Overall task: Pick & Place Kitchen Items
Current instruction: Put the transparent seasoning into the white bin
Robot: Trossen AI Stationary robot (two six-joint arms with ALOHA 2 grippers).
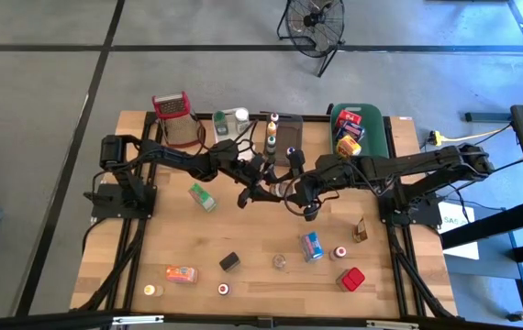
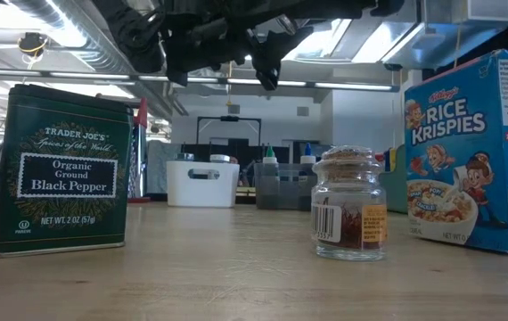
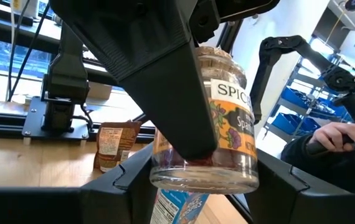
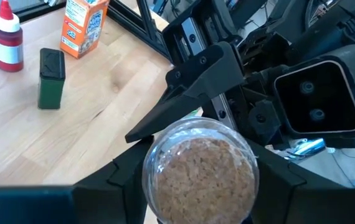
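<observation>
Both grippers met above the middle of the table, and between them hung one small glass spice jar (image 3: 205,118) with a cork-like top. The left gripper (image 1: 260,186) had its fingers part-way closed on the jar's sides; in the left wrist view a dark finger (image 3: 165,81) of the other arm crossed the orange label. The right gripper (image 1: 291,191) was clamped on the same jar from the opposite side, its fingers likewise part-open around the glass, and the right wrist view looked straight down on the jar's brown top. So the jar was up in the air, gripped by both, clear of the wood.

Around them the table (image 1: 151,247) stayed crowded. A green tub (image 1: 379,124) at the far right corner held a few colourful boxes. A red-topped metal grater (image 1: 173,117) stood at the far left, with bottles lined up beside it along the back edge. Nearer the front lay a green box (image 1: 203,197), a blue Rice Krispies box (image 1: 311,246), a black pepper tin (image 1: 229,261), a second small glass jar (image 1: 280,262), an orange box (image 1: 181,274) and a red box (image 1: 351,278). In the low view the pepper tin, the glass jar and the cereal box stood upright in a row, well apart.
</observation>
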